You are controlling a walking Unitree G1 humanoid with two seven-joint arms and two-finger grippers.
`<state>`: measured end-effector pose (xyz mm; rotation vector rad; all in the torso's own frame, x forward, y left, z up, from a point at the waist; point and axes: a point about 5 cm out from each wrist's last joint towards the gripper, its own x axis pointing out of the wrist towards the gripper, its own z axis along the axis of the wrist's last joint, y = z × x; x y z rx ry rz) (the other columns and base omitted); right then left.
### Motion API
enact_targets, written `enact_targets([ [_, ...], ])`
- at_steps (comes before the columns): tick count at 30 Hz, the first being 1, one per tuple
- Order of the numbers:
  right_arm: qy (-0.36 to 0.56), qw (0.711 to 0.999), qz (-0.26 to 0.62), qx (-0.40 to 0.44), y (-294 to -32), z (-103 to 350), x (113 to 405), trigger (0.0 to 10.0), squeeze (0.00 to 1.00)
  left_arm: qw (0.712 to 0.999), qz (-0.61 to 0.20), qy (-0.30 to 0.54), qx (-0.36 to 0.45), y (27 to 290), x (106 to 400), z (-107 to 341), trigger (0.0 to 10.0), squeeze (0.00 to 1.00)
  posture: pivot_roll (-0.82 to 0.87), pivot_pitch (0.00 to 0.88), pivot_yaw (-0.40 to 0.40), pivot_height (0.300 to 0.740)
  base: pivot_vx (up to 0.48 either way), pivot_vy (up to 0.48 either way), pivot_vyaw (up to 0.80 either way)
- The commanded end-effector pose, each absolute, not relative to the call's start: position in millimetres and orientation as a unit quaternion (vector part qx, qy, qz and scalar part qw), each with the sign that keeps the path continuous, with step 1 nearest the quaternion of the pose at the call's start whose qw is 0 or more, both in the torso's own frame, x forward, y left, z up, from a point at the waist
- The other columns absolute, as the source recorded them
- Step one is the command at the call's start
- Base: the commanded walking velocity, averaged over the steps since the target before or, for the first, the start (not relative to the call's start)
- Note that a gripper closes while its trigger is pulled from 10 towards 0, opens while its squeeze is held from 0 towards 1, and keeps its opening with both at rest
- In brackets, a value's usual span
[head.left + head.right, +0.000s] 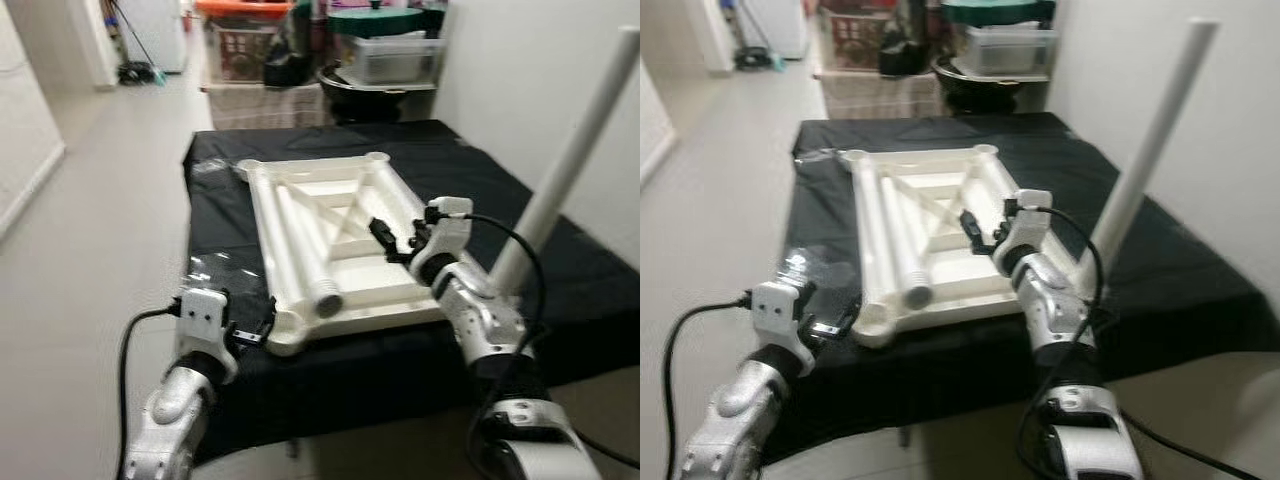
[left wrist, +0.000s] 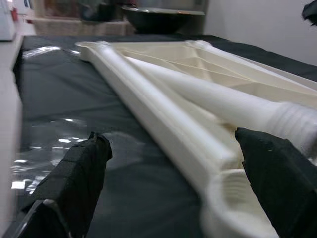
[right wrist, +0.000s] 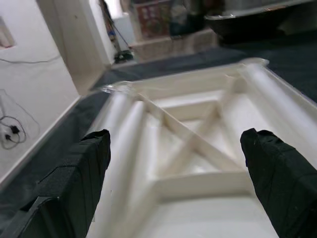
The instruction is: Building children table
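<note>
Right gripper [image 1: 392,240] hovers over the right half of the tabletop panel [image 1: 335,245], fingers spread wide, nothing between them. In the right wrist view the two fingers [image 3: 81,171] frame the cross-braced underside, so it looks lined up for a reach into the frame, likely toward a loose leg.

Left gripper [image 1: 252,335] sits low at the panel's near-left corner socket [image 1: 285,335], also spread, holding nothing. In the left wrist view its fingers [image 2: 74,173] straddle the corner and the black cloth beside it. My read: it is there to steady that corner, or to reach the leg end.

Panel lies upside down, ribs and sockets up, on the cloth-covered table [image 1: 520,250]. That orientation makes sense, since legs go in from above. Two loose legs [image 1: 305,250] lie lengthwise inside the frame along the left rail; the threaded end of one points at the robot, just beside the near-left socket.

One white leg [image 1: 570,160] stands upright at the panel's near-right corner. Its base is hidden behind the right arm, so I cannot tell what holds it.

No leg visibly seated in the sockets that show. Assembly looks early.

Storage bins [image 1: 385,55] at the far wall, well apart.
</note>
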<state>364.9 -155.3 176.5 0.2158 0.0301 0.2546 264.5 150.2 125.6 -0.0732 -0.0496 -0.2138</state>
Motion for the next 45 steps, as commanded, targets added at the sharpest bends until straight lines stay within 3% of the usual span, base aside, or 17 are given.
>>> enact_targets([
  [1, 0.024, 0.985, 0.141, 0.099, -144.8, 178.4, 362.3, 10.0, 0.00, 0.993, -0.107, -0.023, -0.032, 151.3, 265.1, 125.8, 10.0, 0.00, 0.10, 0.000, -0.079, 0.740, 0.000, 0.480, 0.00],
  [17, -0.010, 0.990, 0.127, 0.063, -152.5, 208.1, 363.1, 10.0, 0.00, 0.995, -0.083, -0.047, -0.035, 157.4, 268.8, 132.8, 10.0, 0.00, 0.09, 0.000, -0.077, 0.740, 0.000, 0.046, 0.00],
  [35, -0.003, 0.991, 0.133, -0.011, -152.8, 218.2, 361.9, 10.0, 0.00, 0.993, -0.093, -0.057, -0.043, 152.1, 271.6, 135.8, 10.0, 0.00, 0.09, 0.000, -0.075, 0.740, 0.318, 0.000, 0.09],
  [39, -0.021, 0.991, 0.125, 0.050, -156.0, 230.5, 363.5, 10.0, 0.00, 0.993, -0.092, -0.056, -0.043, 151.2, 271.1, 135.6, 10.0, 0.00, 0.09, 0.000, -0.075, 0.740, 0.000, 0.000, 0.20],
  [41, -0.021, 0.992, 0.122, 0.008, -157.9, 232.1, 364.1, 10.0, 0.00, 0.994, -0.090, -0.053, -0.043, 151.2, 271.0, 134.4, 10.0, 0.00, 0.09, 0.000, -0.078, 0.740, 0.000, 0.000, 0.00],
  [45, -0.036, 0.994, 0.091, 0.044, -169.3, 239.2, 366.8, 10.0, 0.00, 0.994, -0.087, -0.052, -0.040, 151.2, 271.4, 133.7, 10.0, 0.00, 0.09, 0.000, -0.081, 0.740, 0.000, 0.000, 0.40],
])
